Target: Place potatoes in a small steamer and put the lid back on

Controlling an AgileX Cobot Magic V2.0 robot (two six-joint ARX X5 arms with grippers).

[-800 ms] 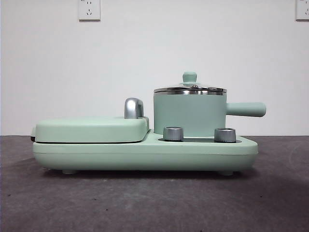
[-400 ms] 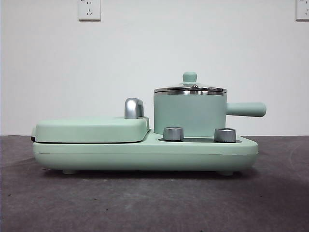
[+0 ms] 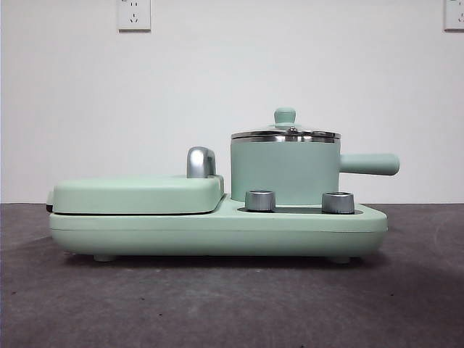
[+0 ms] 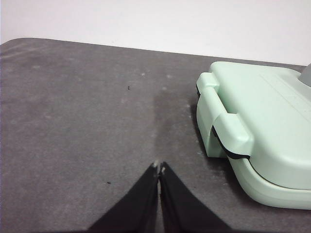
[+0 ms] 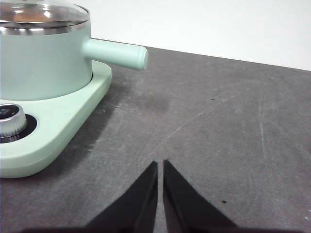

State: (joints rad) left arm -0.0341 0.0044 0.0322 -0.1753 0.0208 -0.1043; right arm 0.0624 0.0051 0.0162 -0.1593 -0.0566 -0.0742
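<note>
White wall, grey table (image 3: pixel 232 312) | lid (image 3: pixel 286 133) sits on small steamer (image 3: pixel 284 170), unchanged over the last second | orange shows under the glass, likely potato (image 5: pixel 24 16) | left gripper (image 4: pixel 159 167), right gripper (image 5: pixel 160 164) pressed together, idle, well apart | task looks finished

The mint-green small steamer (image 3: pixel 284 170) stands upright right of frame centre, its straight handle pointing right. The glass lid (image 3: pixel 285 132) sits closed on its steel rim. Something orange-brown shows faintly through the glass; I cannot tell what.
</note>
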